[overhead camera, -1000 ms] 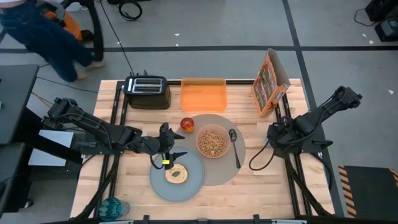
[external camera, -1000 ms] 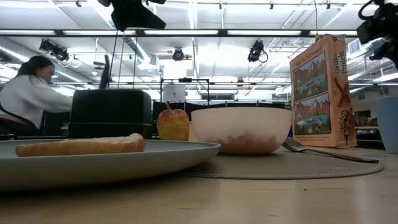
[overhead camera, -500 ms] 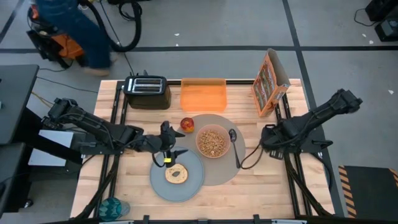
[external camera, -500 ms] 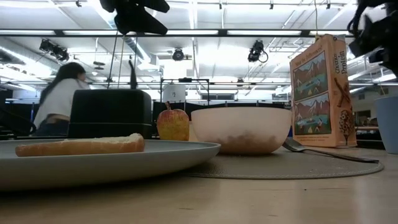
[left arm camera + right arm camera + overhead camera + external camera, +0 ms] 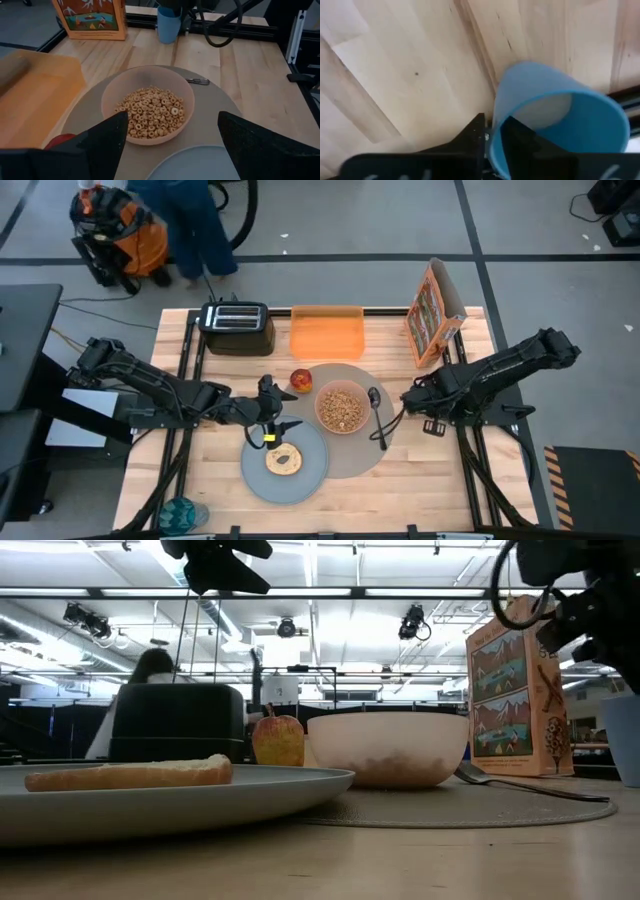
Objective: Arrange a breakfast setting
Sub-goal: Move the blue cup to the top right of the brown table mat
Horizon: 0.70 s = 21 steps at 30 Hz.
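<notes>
A grey plate (image 5: pixel 310 475) with a browned bagel (image 5: pixel 285 460) overlaps the round placemat (image 5: pixel 390 448). On the mat stand a pink bowl (image 5: pixel 342 408) of cereal and a red apple (image 5: pixel 301 380), and a metal spoon (image 5: pixel 377 415) lies beside the bowl. The blue cup (image 5: pixel 555 115) stands on the wood at the mat's right; the right arm hides it in the high view. My right gripper (image 5: pixel 492 131) points down, shut on the cup. My left gripper (image 5: pixel 268 425) hovers open over the plate's far-left edge. My right gripper has the cup's rim (image 5: pixel 496 117) between its two fingers, one finger inside the cup and one outside. The fingers come from above, pointing down. In the low view the cup (image 5: pixel 625 740) stands upright, with its base at table level.
A black toaster (image 5: pixel 237 327), an orange board (image 5: pixel 327 332) and an upright cereal box (image 5: pixel 432 310) line the far edge. A teal object (image 5: pixel 183 513) sits at the near left corner. A person (image 5: pixel 190 220) moves on the floor beyond the table.
My right gripper has swung toward the table's left, in toward the mat, and gone down onto the cup. The cup has kept its place. The person beyond the table has walked to the right.
</notes>
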Motion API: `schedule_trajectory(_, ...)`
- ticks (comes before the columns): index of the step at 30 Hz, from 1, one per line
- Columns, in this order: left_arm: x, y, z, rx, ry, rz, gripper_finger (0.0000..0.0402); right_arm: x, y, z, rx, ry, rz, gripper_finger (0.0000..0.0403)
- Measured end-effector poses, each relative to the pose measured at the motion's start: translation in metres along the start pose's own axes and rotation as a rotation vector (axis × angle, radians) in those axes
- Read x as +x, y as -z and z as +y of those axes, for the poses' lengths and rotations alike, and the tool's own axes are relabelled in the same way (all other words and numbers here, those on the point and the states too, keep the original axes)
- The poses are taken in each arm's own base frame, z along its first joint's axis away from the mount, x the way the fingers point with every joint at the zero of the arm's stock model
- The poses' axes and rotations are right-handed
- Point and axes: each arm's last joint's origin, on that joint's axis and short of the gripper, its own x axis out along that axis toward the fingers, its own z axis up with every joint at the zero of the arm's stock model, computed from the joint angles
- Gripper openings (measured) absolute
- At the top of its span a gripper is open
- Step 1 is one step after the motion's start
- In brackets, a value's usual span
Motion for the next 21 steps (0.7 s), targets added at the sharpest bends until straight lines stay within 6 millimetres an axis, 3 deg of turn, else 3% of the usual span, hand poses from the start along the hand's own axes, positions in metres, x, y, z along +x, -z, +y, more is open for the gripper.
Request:
schedule_trajectory(5, 0.0, 0.0, 0.0, -0.003, 0.0, 0.0, 0.0318, -0.001, -0.005, -0.005, 0.031, -0.006, -0.014, 0.0015)
schedule_trajectory(11, 0.0, 0.0, 0.0, -0.004, 0.0, -0.001, 0.0318, -0.004, -0.006, -0.007, 0.04, 0.005, -0.015, 0.0016)
schedule_trajectory(21, 0.0, 0.0, 0.0, -0.005, 0.0, -0.002, 0.0318, -0.061, -0.029, 0.003, -0.103, 0.05, -0.253, 0.0013)
